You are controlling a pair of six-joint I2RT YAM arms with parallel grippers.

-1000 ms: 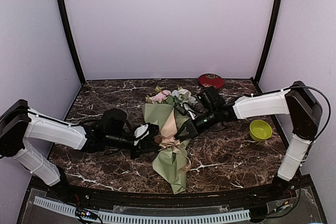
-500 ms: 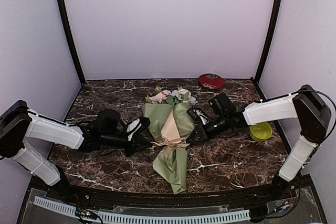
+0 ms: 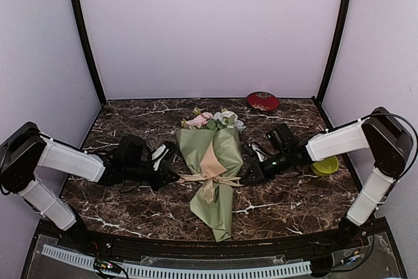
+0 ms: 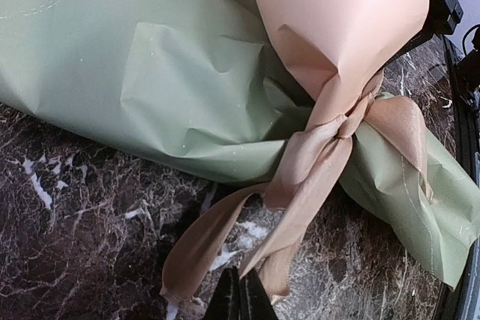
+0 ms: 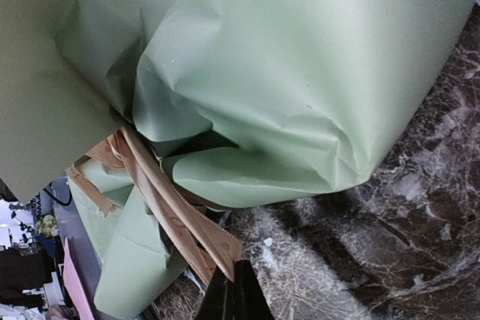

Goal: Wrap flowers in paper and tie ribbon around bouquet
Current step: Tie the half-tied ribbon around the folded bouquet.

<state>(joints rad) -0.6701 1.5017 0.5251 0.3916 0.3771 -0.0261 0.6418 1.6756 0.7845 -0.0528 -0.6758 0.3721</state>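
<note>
The bouquet (image 3: pixel 212 155) lies lengthwise mid-table, a sage-green paper (image 4: pixel 172 73) cone with a tan flap. Pink and white flowers (image 3: pixel 212 120) show at its far, wide end. The tan ribbon (image 3: pixel 208 178) is knotted round the cone's narrow waist. My left gripper (image 3: pixel 171 176) sits just left of the knot, shut on a ribbon (image 4: pixel 315 155) tail that runs down into its tips (image 4: pixel 240 290). My right gripper (image 3: pixel 247 173) sits just right of the cone. It is shut on the other ribbon (image 5: pixel 176 211) tail, at its tips (image 5: pixel 234 282) beside the paper (image 5: pixel 300 58).
A lime-green bowl (image 3: pixel 324 163) stands beside the right forearm near the right wall. A red round dish (image 3: pixel 262 100) lies at the back right by the rear wall. Dark marble table (image 3: pixel 130 122) spreads on both sides of the bouquet.
Both grippers have drawn apart, left going left and right going right, each with a ribbon tail. The ribbon now stretches flatter across the cone's waist.
</note>
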